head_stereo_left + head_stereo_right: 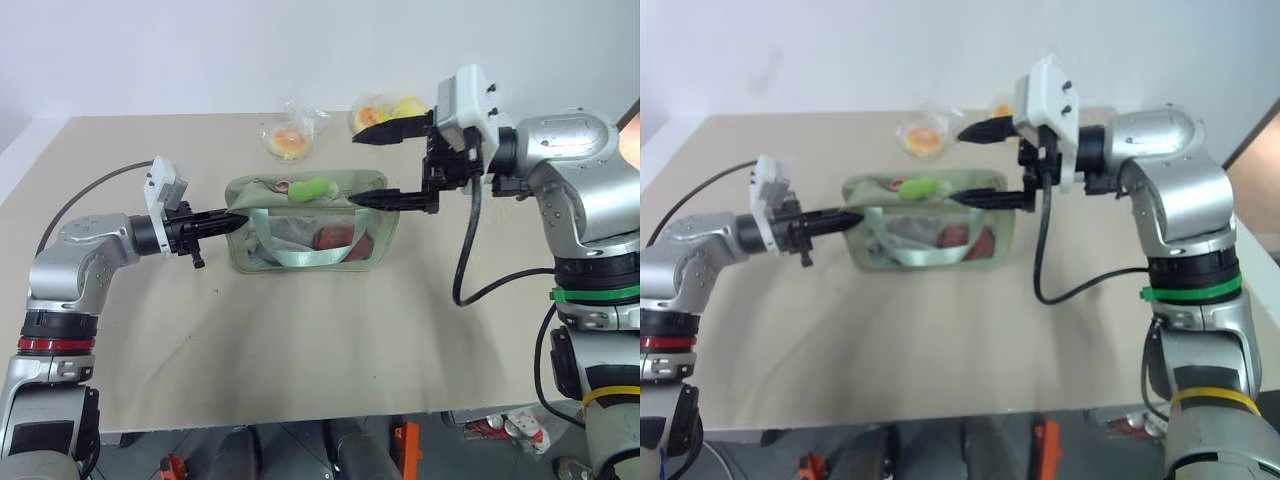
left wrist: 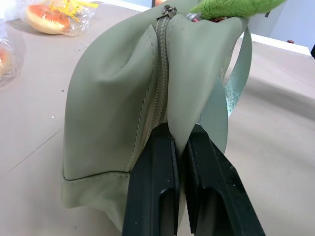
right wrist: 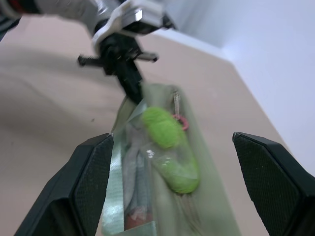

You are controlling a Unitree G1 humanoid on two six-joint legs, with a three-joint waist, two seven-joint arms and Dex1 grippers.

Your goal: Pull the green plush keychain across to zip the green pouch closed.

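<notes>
In the left eye view, the pale sage-green boxy fabric pouch (image 1: 312,225) with its clear side window sits on the beige table (image 1: 300,370); the left gripper (image 1: 236,216) is pinched shut on the pouch's left end, and the small lime-green fuzzy plush keychain (image 1: 313,188) lies on top of the pouch near its middle. The right gripper (image 1: 362,168) hangs at the pouch's right end, fingers spread wide, holding nothing. Two clear plastic bags of orange and yellow items (image 1: 292,138) lie behind the pouch. In the left wrist view, the black fingers (image 2: 156,187) clamp the pouch fabric beside the zipper (image 2: 161,73). In the right wrist view, wide-spread fingers (image 3: 83,182) frame the keychain on the pouch.
</notes>
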